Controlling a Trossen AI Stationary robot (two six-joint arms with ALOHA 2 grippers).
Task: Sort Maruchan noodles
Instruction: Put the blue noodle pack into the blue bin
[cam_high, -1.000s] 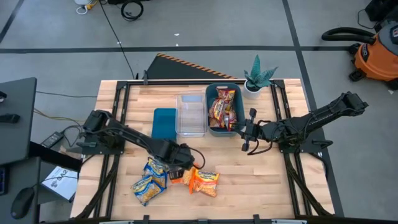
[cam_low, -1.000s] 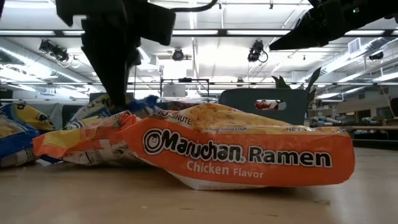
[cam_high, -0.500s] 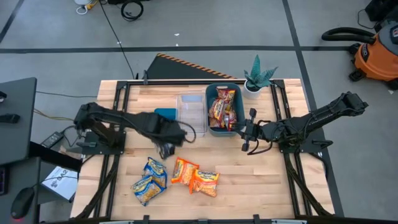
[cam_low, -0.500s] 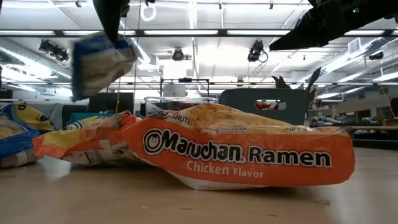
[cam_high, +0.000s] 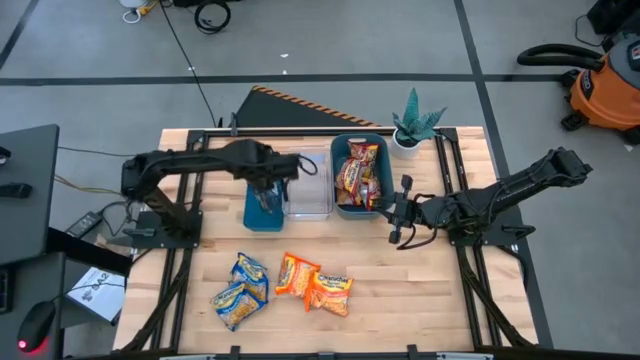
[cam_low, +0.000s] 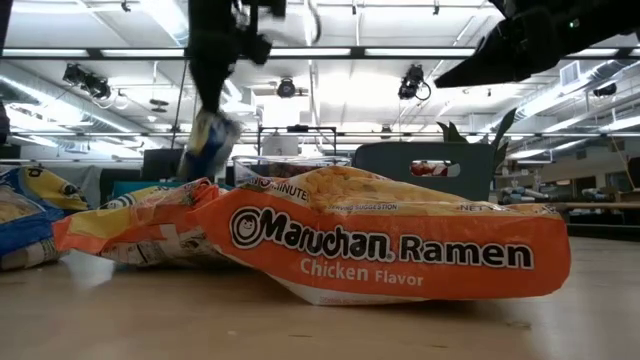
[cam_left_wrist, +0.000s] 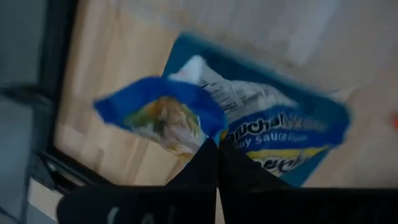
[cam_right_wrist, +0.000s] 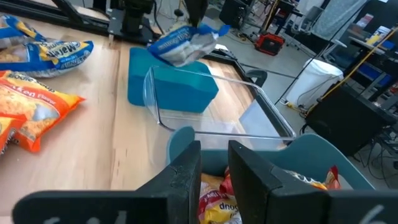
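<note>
One blue-and-yellow packet (cam_left_wrist: 205, 124) in left gripper (cam_high: 268, 192) fingers — above teal bin (cam_high: 252, 215).

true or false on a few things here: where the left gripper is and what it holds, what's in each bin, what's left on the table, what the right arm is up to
1. The left gripper holds a blue-and-yellow packet over the small teal bin. True.
2. The clear bin is full of orange packets. False: it looks empty.
3. The large teal bin holds dark red packets. True.
4. Only one orange packet is left on the table. False: two orange packets and two blue-and-yellow packets lie there.
5. The right gripper carries a packet. False: it is open and carries nothing, beside the large teal bin.
</note>
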